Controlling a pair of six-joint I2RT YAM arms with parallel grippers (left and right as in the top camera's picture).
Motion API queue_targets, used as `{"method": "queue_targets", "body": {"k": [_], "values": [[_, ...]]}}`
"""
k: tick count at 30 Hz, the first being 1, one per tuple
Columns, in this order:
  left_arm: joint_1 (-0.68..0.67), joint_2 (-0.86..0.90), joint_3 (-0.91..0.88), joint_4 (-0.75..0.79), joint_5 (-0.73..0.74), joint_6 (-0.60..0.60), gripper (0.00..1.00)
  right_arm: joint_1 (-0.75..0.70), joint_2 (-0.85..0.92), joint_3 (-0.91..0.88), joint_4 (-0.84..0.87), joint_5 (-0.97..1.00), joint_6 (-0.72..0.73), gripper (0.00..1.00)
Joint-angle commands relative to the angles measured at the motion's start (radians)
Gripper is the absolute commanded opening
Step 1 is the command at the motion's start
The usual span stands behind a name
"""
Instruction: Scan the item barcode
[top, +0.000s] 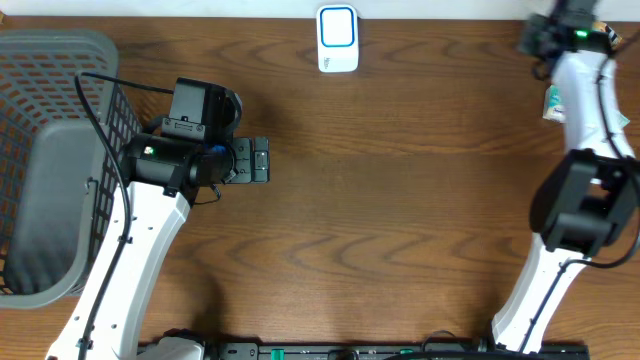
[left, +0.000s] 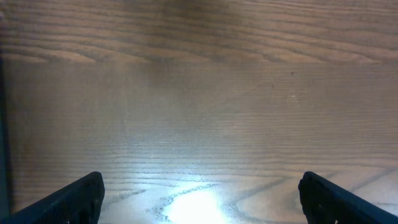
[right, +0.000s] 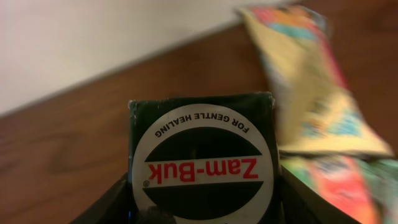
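Bare wooden table (top: 400, 200) lies open across the centre of the overhead frame. A grey mesh basket (top: 60, 70) walls off the left edge, and the left arm (top: 140, 235) slants up beside it. A barcode scanner (top: 337, 38) stands at top centre. At upper right, snack packets (right: 311, 93) crowd just beside the Zam-Buk box (right: 202, 155), which fills the right gripper (right: 202, 202).

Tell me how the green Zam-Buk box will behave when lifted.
The Zam-Buk box has flat faces and square corners, so it probably stays stiff and won't roll. It looks like thin card, likely light, and a hard squeeze might dent it. The right gripper flanks its sides, so slipping seems unlikely.
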Motion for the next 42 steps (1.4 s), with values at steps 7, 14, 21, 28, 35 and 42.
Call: {"method": "queue_targets", "body": {"k": [7,14,21,28,35,42], "values": [[0.001,-0.006,0.011,0.0,-0.005,0.006,0.98,-0.174,-0.011,0.006,-0.089,-0.004,-0.023,0.79],[0.001,-0.007,0.011,0.0,-0.005,0.006,0.98,-0.212,-0.011,0.006,-0.129,-0.11,-0.023,0.99],[0.001,-0.006,0.011,0.0,-0.005,0.006,0.98,-0.204,-0.033,0.006,-0.175,-0.267,-0.009,0.99],[0.001,-0.006,0.011,0.0,-0.005,0.006,0.97,-0.197,-0.144,0.006,-0.262,-0.435,0.078,0.99],[0.001,-0.006,0.011,0.0,-0.005,0.006,0.98,-0.155,-0.285,0.006,-0.417,-0.579,0.077,0.99],[0.001,-0.006,0.011,0.0,-0.005,0.006,0.98,-0.022,-0.4,0.006,-0.565,-0.582,0.076,0.99]]}}
